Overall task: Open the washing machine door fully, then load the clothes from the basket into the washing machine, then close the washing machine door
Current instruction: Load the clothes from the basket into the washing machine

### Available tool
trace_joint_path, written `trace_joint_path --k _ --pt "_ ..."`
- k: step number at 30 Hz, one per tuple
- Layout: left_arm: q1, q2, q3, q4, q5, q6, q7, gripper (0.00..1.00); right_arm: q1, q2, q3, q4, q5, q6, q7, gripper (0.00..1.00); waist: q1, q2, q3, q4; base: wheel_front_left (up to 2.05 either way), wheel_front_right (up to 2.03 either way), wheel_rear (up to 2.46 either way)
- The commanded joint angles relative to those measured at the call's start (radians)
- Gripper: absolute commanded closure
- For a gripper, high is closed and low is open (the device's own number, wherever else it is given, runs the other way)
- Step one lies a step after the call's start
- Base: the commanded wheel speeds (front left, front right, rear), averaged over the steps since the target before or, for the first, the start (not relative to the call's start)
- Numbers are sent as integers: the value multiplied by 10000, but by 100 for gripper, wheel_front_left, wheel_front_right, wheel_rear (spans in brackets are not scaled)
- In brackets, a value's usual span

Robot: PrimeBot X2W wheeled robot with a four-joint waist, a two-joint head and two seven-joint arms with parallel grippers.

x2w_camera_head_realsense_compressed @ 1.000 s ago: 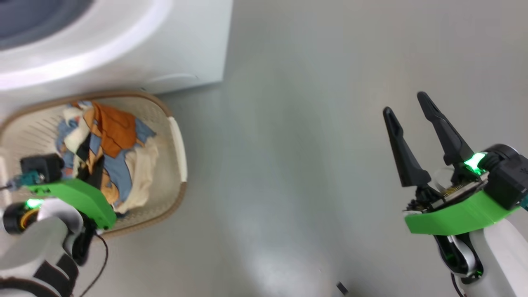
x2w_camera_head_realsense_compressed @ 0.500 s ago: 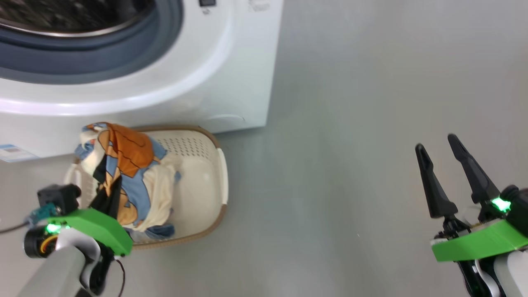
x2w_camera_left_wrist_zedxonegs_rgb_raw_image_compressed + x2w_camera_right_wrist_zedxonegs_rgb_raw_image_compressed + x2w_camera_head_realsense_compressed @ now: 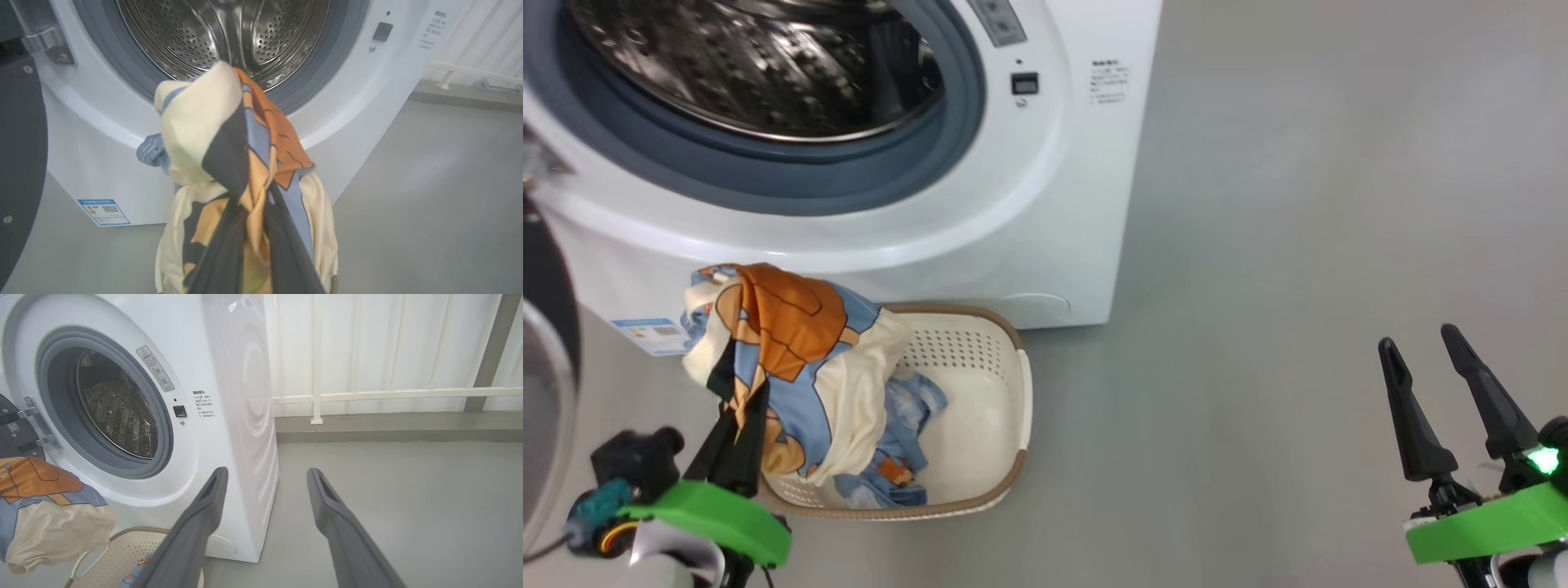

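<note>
1. Laundry first: your left end effector (image 3: 742, 412) is clenched on the cream garment (image 3: 792, 351), its dark fingers closed into the cloth low on the bundle; the garment, patched in orange, black and blue, hangs lifted over the left end of the basket (image 3: 1023, 392), and its cream lower folds hang clear above it.
2. Your left wrist view shows the bunched cloth in front of the washing machine (image 3: 1045, 204), near the lower edge of the opening; it is outside the steel drum (image 3: 768, 65).
3. You find the light blue garment (image 3: 907, 433) lying in the bottom of the basket, below the hanging folds; an orange print shows on it.
4. You see the basket on the grey floor (image 3: 1298, 204), close against the foot of the machine; whether they touch, you cannot tell.
5. Your washing machine door (image 3: 543, 343) stands swung aside at the left edge of the head view; the drum mouth is uncovered, ringed by the grey-blue seal (image 3: 866, 175); a blue label (image 3: 654, 333) sits low on the front.
6. Your right end effector (image 3: 1419, 343) is released, its two fingers spread with nothing between them; it hovers over bare floor, well apart from machine and basket.
</note>
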Motion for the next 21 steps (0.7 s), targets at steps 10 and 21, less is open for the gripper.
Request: trace_joint_path --k 10,21 --pt "1841 181 1696 -2815 885 685 -137 100 612 -241 -276 -306 228 73 -80 0 1 0 -715 556 0 0 0" --pt "3620 351 2121 -5180 1351 1504 -107 100 1027 -257 -488 -529 237 73 -80 0 1 0 -917 644 0 0 0"
